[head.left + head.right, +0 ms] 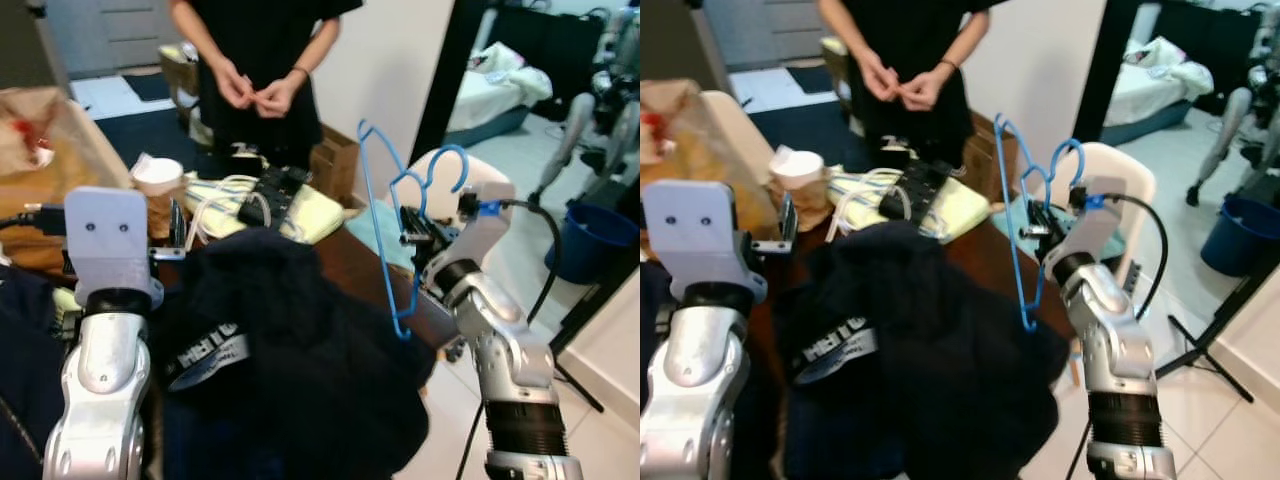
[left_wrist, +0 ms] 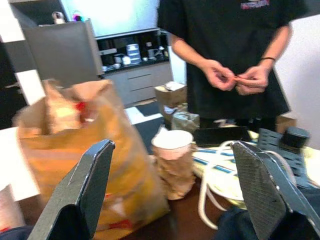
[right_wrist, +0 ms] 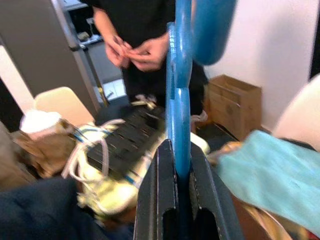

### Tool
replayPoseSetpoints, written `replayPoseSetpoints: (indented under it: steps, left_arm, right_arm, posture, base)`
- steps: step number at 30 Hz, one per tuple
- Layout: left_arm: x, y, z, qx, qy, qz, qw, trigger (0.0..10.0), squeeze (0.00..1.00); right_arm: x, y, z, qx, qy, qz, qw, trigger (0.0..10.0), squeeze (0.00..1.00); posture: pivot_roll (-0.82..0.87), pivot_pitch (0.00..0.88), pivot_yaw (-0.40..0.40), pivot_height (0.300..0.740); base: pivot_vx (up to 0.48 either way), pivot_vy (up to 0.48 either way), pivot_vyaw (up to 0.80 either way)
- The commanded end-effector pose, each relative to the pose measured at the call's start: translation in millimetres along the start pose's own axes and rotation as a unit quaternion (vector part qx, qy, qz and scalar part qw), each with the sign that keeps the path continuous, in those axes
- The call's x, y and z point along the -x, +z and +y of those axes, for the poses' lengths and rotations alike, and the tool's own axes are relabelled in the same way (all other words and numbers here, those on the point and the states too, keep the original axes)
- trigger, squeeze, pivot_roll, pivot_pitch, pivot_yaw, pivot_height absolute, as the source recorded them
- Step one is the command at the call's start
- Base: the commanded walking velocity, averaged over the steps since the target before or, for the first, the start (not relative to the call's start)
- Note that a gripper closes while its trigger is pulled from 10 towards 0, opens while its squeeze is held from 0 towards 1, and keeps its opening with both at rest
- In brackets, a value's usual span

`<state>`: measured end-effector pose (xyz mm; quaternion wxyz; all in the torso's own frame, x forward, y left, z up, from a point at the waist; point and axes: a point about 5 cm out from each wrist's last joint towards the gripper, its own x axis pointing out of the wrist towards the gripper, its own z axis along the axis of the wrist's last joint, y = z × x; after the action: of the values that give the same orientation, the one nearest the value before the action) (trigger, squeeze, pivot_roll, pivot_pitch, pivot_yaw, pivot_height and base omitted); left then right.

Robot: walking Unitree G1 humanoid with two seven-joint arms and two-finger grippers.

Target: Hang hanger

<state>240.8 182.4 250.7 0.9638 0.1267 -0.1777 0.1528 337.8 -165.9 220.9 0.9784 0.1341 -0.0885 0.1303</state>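
My right gripper (image 3: 181,200) is clamped on the blue hanger (image 1: 385,235); along my wrist the two black fingers (image 3: 159,195) press flat against its plastic with no gap. From my head I see what the wrist cannot: the whole hanger stands upright in the air above the right edge of the dark table (image 1: 350,262), its hook curling up near the white chair (image 1: 1122,190) behind it. A black garment (image 1: 290,360) lies heaped on the table in front of me, just beside the hanger's lower corner. The wrist picture shows a teal cloth (image 3: 272,175) below the hanger and a cardboard box (image 3: 235,102) against the wall.

My left gripper (image 2: 175,192) hangs spread wide, its fingers (image 2: 87,185) well apart and empty, over the table's left part. Between them I look at a paper cup (image 2: 171,142), a brown paper bag (image 2: 75,150) beside it, and white cords on a yellowish pad (image 1: 310,215). A person in black (image 1: 262,60) stands across the table, hands together. Off to my right the head views catch a blue bucket (image 1: 592,240) on the floor.
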Motion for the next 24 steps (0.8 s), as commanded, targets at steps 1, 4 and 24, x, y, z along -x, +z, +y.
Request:
replayPoseSetpoints:
  steps: [1, 4, 24]
  left_arm:
    - [-0.4, 6, -0.4, -0.013, 0.002, -0.009, 1.0, 10.0, 0.0]
    - [-1.1, 7, 7.8, -0.027, 0.025, -0.006, 0.999, 10.0, 0.0]
    - [0.3, 2, 39.8, -0.086, 0.1, 0.032, 0.991, 10.0, 0.0]
  right_arm:
    - [-0.9, 11, 1.8, -0.009, 0.013, -0.017, 1.0, 10.0, 0.0]
    - [-3.8, 17, 14.5, 0.001, 0.06, -0.021, 0.998, 10.0, 0.0]
    - [-0.5, 25, 63.9, -0.008, 0.244, -0.011, 0.97, 10.0, 0.0]
  posture:
    - [0.09, 0.0, -0.056, 0.74]
    - [0.1, 0.0, -0.064, 0.74]
    - [0.11, 0.0, -0.064, 0.74]
  base:
    - [0.0, 0.0, 0.0]
    - [0.0, 0.0, 0.26]
    - [0.0, 0.0, 0.78]
